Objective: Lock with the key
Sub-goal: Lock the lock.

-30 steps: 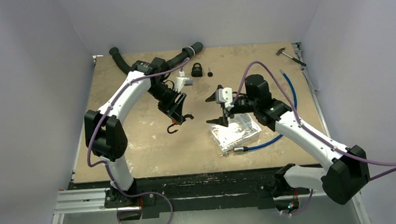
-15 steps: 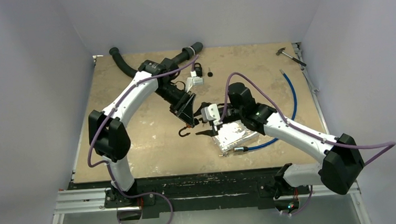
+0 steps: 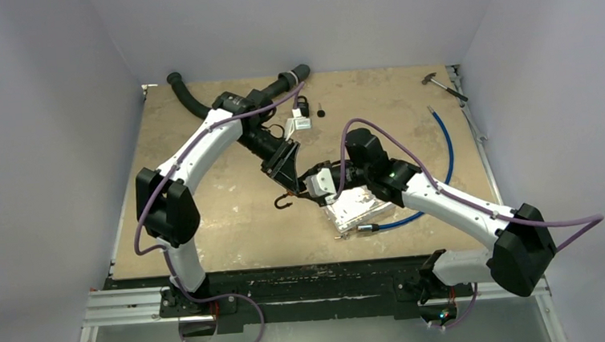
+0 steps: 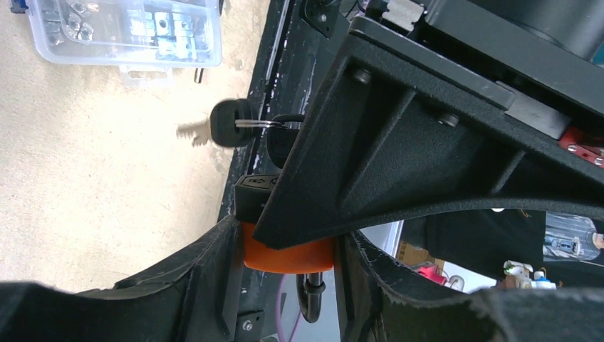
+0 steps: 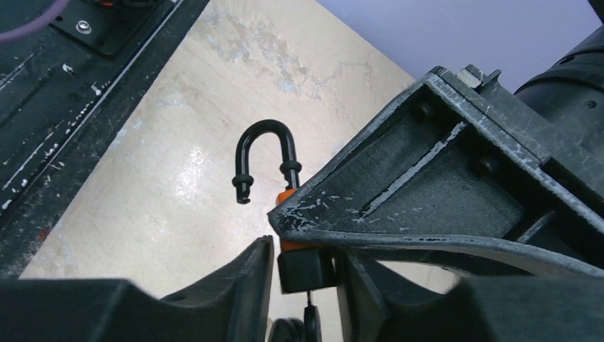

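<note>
- Left gripper (image 4: pixel 288 249) was clamped on the orange padlock (image 4: pixel 285 258), fingers pressed to both sides of the body, held over the middle of the tabletop (image 3: pixel 205 202).
- Shackle was open: one leg seated in the body, the free end hooked clear (best seen in the right wrist view).
- Key (image 5: pixel 305 269) sat at the body end opposite the shackle, black head out. Blade not visible, so how deep it sat I couldn't tell.
- Wire ring ran off the key head to a spare key (image 4: pixel 229 124), which hung free beside the lock.
- Right gripper (image 5: pixel 305 279) was narrow, fingers flanking the black end of the lock body closely on both sides. Couldn't tell whether they were actually gripping it.
- The two grippers met nose to nose over the lock, the left reaching in from the far-left side, the right from the near-right.
- Clear parts box (image 3: pixel 362 203) lay on the table just right of the right gripper, a blue cable (image 3: pixel 446 149) curving past it toward the right edge.
- Black padlock (image 3: pixel 303 105) sat near the far edge; black hose (image 3: pixel 190 98) at the far-left corner, hammer (image 3: pixel 442 83) at the far-right corner.
</note>
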Controlling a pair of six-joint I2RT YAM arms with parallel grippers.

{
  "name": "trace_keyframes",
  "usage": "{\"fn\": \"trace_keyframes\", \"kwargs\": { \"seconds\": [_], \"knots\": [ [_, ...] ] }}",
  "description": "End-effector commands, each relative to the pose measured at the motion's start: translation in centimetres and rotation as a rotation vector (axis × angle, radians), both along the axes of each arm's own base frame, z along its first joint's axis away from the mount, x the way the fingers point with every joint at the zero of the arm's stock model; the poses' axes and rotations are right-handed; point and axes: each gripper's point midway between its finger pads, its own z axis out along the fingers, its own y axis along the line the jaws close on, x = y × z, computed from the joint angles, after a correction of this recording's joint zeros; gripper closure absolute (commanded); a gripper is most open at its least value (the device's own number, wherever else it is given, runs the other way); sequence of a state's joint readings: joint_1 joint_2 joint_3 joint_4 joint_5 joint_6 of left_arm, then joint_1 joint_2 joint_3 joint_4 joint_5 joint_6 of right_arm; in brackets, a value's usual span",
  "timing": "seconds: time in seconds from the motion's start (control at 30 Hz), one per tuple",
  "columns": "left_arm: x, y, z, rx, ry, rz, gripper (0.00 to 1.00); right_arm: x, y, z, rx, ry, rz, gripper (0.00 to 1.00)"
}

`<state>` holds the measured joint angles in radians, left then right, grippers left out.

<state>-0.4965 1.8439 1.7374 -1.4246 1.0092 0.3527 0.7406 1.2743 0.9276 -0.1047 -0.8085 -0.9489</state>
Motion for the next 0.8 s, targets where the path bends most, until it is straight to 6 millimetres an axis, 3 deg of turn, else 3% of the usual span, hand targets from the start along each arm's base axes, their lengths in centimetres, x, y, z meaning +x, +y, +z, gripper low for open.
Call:
{"fn": "trace_keyframes", "kwargs": {
  "seconds": [0.0, 0.17, 0.2, 0.23, 0.33, 0.43, 0.57, 0.67, 0.77],
  "knots": [
    [-0.3, -1.1, 2.9, -0.119, -0.014, -0.021, 1.0, 0.0, 0.3, 0.8, 0.007, -0.048, 0.012, 0.63],
    [-0.2, -1.0, 3.2, -0.135, -0.047, -0.033, 1.0, 0.6, 0.3, 0.8, 0.006, -0.055, -0.022, 0.99],
    [-0.1, -1.0, 3.1, -0.134, -0.063, -0.038, 1.0, 0.7, 0.3, 0.9, 0.01, -0.051, -0.03, 1.0],
    [-0.1, -0.9, 3.2, -0.136, -0.085, -0.045, 0.93, 0.8, 0.3, 1.1, 0.017, -0.048, -0.039, 1.0],
    [0.0, -0.6, 3.5, -0.146, -0.146, -0.06, 0.58, 0.8, 0.4, 1.8, 0.044, -0.045, -0.048, 1.0],
    [1.0, -0.3, 4.0, -0.15, -0.211, -0.03, 0.48, 0.9, 0.4, 2.5, 0.064, -0.022, -0.072, 1.0],
    [4.4, 1.4, 5.8, -0.198, -0.34, 0.103, 0.33, 1.0, -0.1, 3.0, 0.082, 0.032, -0.113, 1.0],
    [7.6, 3.2, 7.9, -0.245, -0.515, 0.219, 0.18, 1.5, -0.3, 3.6, 0.107, 0.078, -0.153, 1.0],
    [8.4, 4.5, 9.4, -0.236, -0.715, 0.253, 0.11, 2.1, -0.9, 3.8, 0.115, 0.137, -0.199, 1.0]
  ]
}}
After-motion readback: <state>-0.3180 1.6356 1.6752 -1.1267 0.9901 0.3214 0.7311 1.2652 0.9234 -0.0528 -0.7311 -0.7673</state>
